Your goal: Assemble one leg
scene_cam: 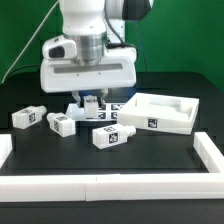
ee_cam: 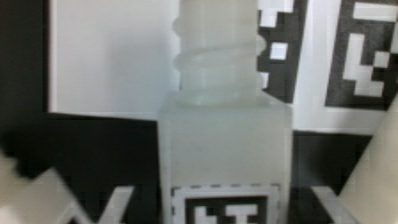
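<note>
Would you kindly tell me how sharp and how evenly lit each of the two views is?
Exterior view: even light, fairly sharp though coarse; the loose legs stand out on the black table, the white tray-like piece nearly washed out. Wrist view: soft focus, the leg filling the frame, its marker smeared.

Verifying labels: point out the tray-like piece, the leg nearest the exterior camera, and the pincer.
tray-like piece (scene_cam: pixel 176 125): exterior view, on its front wall.
nearest leg (scene_cam: pixel 110 136): exterior view, on its marker side.
pincer (scene_cam: pixel 91 101): exterior view, midway between its fingertips.
</note>
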{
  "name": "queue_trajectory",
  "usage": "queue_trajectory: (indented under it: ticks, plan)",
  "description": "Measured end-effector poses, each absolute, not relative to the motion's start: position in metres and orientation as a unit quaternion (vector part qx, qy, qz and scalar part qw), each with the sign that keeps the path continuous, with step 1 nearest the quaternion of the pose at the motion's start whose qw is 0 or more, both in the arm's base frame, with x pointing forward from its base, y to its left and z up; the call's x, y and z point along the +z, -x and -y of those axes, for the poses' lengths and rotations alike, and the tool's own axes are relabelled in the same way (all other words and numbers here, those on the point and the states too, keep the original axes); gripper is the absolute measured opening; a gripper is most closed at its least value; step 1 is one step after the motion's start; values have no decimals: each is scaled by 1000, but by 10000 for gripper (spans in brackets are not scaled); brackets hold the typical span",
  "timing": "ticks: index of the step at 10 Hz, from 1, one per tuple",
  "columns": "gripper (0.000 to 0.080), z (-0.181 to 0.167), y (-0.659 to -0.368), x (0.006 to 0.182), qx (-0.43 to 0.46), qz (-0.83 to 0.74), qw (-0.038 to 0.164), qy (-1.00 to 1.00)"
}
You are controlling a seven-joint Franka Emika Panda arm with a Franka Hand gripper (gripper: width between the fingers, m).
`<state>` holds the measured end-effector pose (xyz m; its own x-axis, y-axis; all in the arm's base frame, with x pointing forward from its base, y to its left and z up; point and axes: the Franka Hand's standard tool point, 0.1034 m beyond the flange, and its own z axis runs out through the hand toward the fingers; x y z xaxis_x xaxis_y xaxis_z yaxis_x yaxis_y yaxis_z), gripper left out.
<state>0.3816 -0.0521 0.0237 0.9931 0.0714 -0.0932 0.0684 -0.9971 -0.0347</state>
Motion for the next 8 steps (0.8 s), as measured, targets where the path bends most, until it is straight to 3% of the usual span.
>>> queue_trajectory:
  ticks: [2,5,6,7,8]
  plan:
    - [284,47,-378,13,54,40,16,998]
    - [284,47,-378,13,54,42,16,998]
    - [463,47,-378,14,55,42,16,997]
    - [463,42,-379,25,68,39,21,997]
    - [609,40,-388,46,67,41,25,997]
